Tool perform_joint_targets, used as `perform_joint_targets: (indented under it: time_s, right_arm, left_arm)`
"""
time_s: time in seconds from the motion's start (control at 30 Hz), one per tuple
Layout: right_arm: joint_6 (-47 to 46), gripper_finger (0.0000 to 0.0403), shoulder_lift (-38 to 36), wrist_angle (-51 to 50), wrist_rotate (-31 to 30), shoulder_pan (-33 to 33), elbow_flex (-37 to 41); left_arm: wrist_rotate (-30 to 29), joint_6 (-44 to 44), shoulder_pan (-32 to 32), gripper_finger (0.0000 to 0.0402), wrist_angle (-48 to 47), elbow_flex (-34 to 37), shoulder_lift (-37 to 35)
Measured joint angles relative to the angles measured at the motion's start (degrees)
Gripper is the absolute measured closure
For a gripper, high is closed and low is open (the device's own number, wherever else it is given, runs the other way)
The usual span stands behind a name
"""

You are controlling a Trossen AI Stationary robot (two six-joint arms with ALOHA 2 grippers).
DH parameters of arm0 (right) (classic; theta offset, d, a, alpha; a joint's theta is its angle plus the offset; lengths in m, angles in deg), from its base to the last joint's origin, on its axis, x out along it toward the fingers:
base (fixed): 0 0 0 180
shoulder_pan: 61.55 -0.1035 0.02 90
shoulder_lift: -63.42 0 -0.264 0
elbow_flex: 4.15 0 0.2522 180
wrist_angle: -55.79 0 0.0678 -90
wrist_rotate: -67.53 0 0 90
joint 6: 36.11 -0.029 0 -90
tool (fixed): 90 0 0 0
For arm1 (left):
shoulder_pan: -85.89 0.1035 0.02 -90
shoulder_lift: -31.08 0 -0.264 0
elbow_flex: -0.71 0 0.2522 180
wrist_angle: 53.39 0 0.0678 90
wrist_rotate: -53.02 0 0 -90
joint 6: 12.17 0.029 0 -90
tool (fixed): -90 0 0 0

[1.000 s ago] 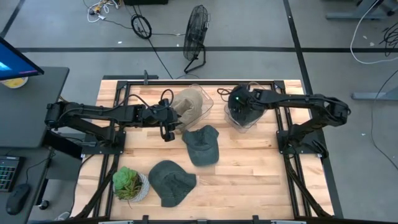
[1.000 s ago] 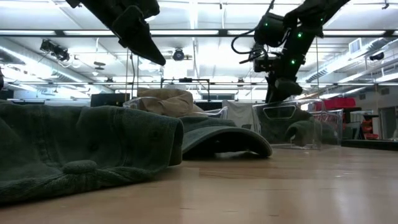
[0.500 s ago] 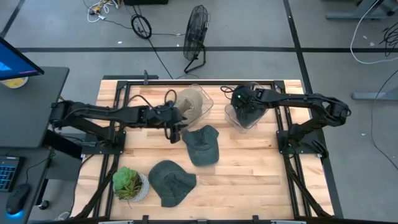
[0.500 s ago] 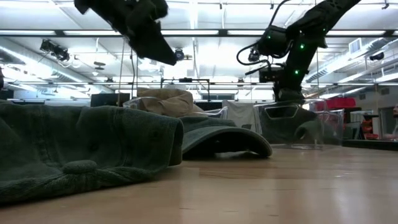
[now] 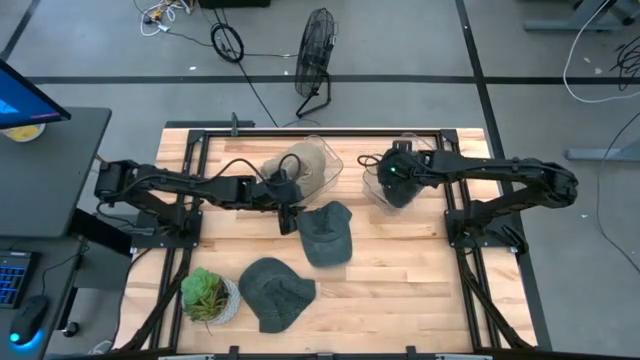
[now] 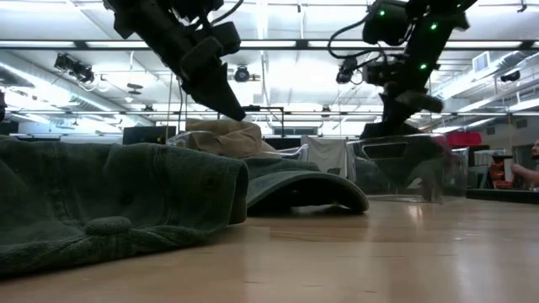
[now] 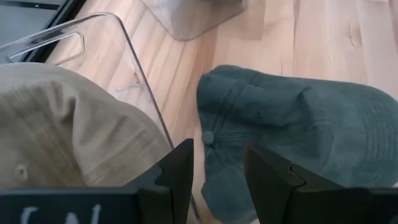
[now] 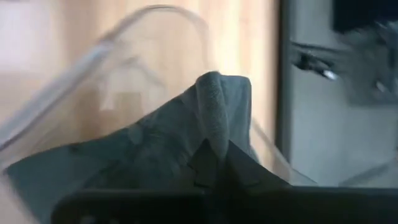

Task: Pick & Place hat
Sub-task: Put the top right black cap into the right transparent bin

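Observation:
A dark green hat (image 8: 155, 149) lies in the clear bin (image 5: 385, 190) at the far right, and my right gripper (image 5: 398, 182) is shut on it from above. A tan hat (image 5: 303, 165) sits in a second clear bin (image 5: 330, 160) at the far middle. A green cap (image 5: 323, 233) lies on the table's middle, top button up. My left gripper (image 5: 291, 218) hovers open above the cap's left edge; in its wrist view the cap's button (image 7: 207, 137) shows between the fingers (image 7: 181, 168). Another green hat (image 5: 275, 292) rests near the front edge. My right gripper pinches a raised fold of the dark green hat's cloth (image 8: 214, 115) between its two fingers (image 8: 205, 163), coming from above. The cloth slopes down from the fold on both sides, inside the clear bin. Whether the hat's lower part rests on the bin's floor cannot be told.
A potted green plant (image 5: 208, 296) stands at the near left corner. Black frame rails (image 5: 465, 240) run along the table's sides. Bare wood (image 5: 400, 290) lies at the near right. A fan (image 5: 315, 60) stands on the floor beyond the table.
My right gripper has shut on the dark green hat in the right bin, gathering a fold, and has come up a little. My left gripper has moved toward the table's right edge and downward, from beside the tan hat's bin toward the green cap, staying open.

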Motion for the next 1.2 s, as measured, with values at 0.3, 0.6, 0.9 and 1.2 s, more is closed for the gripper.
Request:
perform_joint_targets:
  time_s: [0.3, 0.6, 0.9, 1.2]
  right_arm:
    - [16.5, 0.0396, 1.0, 2.1, 12.0, -0.4, 8.1]
    - [21.4, 0.0368, 1.1, 17.3, 2.0, -0.2, 14.3]
    - [20.7, 0.0289, 1.1, 18.1, 1.4, 0.6, 12.4]
    - [9.1, 0.0249, 1.1, 7.2, 1.6, -0.5, 4.1]
  left_arm:
    - [0.0, 0.0, 0.0, 0.0262, 0.0, 0.0, -0.2]
    - [0.0, 0.2, 0.2, 0.0262, 0.1, 0.0, -0.2]
    - [0.0, 3.0, 0.3, 0.0262, 0.7, 0.0, -0.2]
    - [0.0, 2.6, 0.5, 0.0262, 0.7, 0.0, -0.2]
